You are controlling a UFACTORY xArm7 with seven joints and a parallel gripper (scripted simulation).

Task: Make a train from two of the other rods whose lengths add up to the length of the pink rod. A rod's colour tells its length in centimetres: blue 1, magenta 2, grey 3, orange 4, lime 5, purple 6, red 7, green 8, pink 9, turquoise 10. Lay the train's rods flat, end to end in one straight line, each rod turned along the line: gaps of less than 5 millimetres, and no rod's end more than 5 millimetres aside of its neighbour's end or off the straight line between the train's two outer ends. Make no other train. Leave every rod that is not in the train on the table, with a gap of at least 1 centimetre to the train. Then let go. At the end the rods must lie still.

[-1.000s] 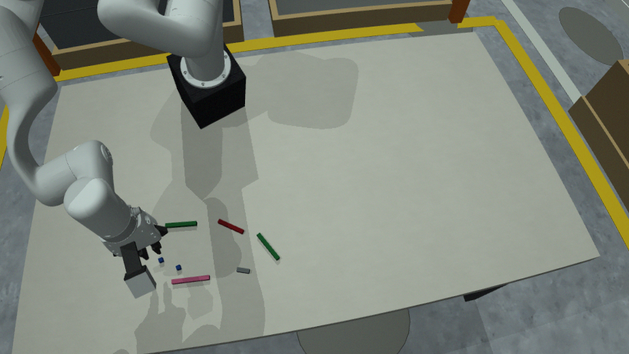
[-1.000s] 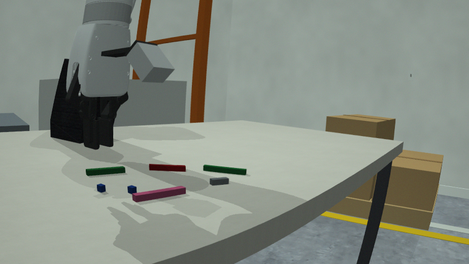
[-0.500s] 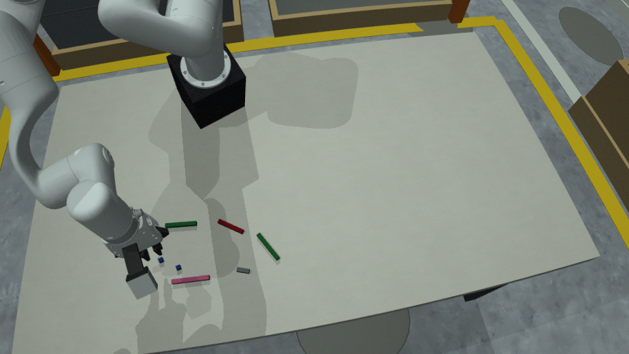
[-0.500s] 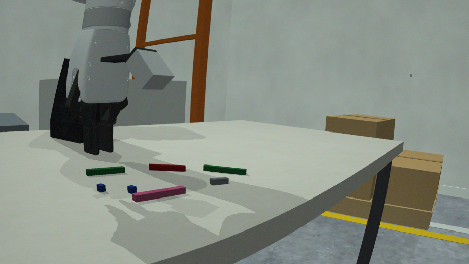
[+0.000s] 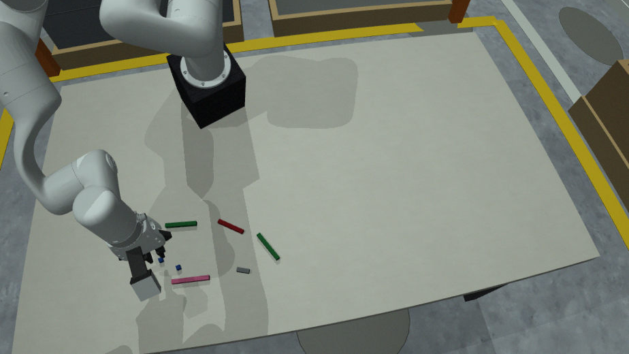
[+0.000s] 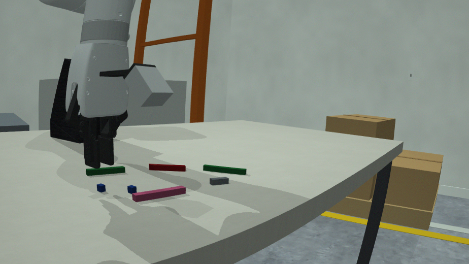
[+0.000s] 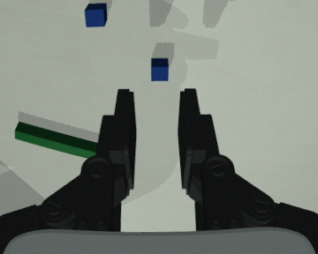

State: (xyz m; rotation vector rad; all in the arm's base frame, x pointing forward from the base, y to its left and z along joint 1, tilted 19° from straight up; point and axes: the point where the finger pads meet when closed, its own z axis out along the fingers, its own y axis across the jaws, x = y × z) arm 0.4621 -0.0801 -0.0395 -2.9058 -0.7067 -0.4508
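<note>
The pink rod (image 5: 190,279) lies flat on the tabletop (image 5: 371,169). Two small blue rods (image 5: 178,267) (image 5: 160,260) sit just beside its left end. A grey rod (image 5: 243,269) lies to its right. Behind it lie a green rod (image 5: 180,224), a red rod (image 5: 231,226) and another green rod (image 5: 267,246). The pincer (image 7: 158,99) hangs low near the farther blue rod, partly open, holding nothing.

Matt pale table (image 5: 371,169), matt black gripper (image 7: 157,99) fingers, smooth white arm (image 5: 92,201) shell
</note>
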